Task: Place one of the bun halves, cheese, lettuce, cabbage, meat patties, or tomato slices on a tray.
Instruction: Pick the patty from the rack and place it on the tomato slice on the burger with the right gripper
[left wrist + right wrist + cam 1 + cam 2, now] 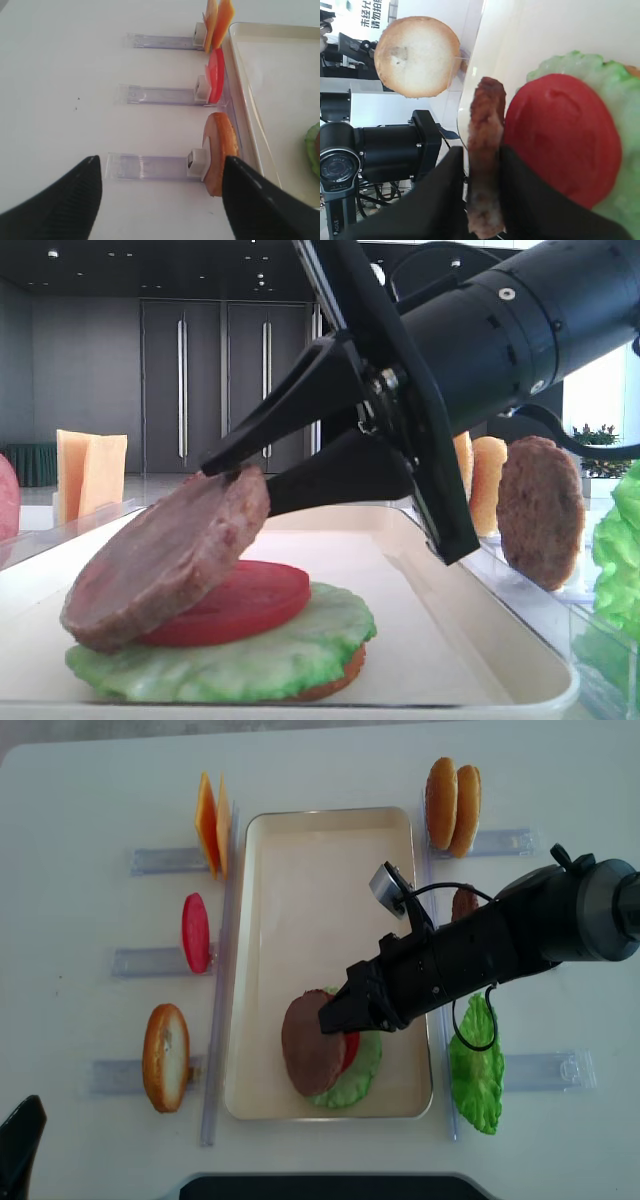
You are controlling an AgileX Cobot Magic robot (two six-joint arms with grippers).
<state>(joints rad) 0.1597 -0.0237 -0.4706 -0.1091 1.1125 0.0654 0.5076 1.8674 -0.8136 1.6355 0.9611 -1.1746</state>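
Your right gripper [238, 472] pinches the greyish meat patty [165, 558] by its edge, tilted against the tomato slice [250, 600] on lettuce [290, 650] inside the tray [300, 850]; your left gripper [160, 192], outside the tray, stands wide apart, holding nothing.

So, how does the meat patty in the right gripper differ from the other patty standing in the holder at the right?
The held meat patty is greyish-brown with a pink tint; the standing patty is darker and redder. The held one leans tilted on the tomato slice over the tray, between the fingers of the right gripper; the standing one is upright on its edge, outside the tray, untouched. Both are round, thick and grainy.
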